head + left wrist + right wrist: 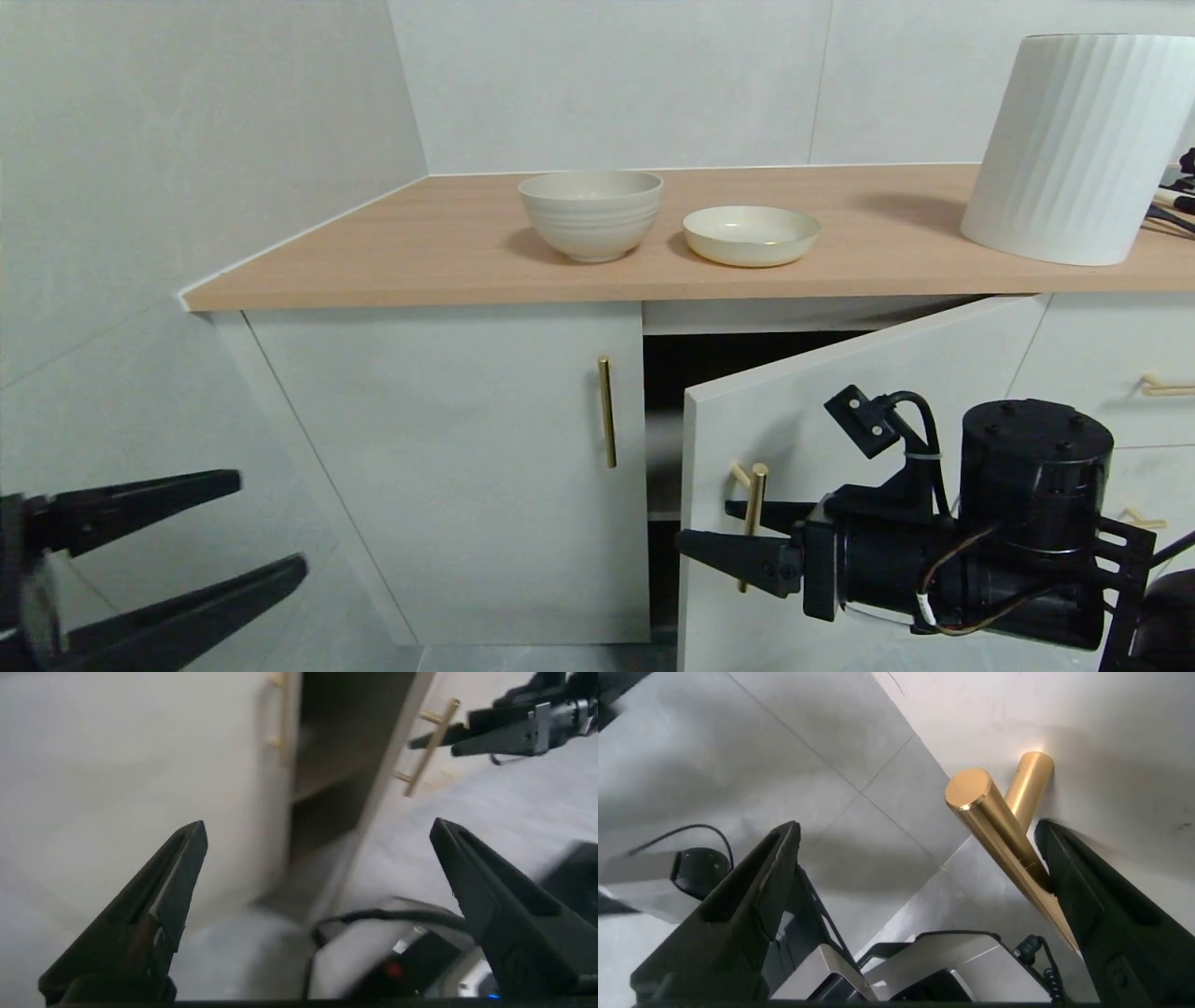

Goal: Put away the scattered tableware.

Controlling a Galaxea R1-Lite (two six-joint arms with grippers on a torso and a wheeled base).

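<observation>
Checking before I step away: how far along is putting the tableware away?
Done: cupboard door stands partly open. In hand: right hand open around its handle. Left to do: bowl and dish sit on the counter.

No text, label, number or sign readable anywhere.
</observation>
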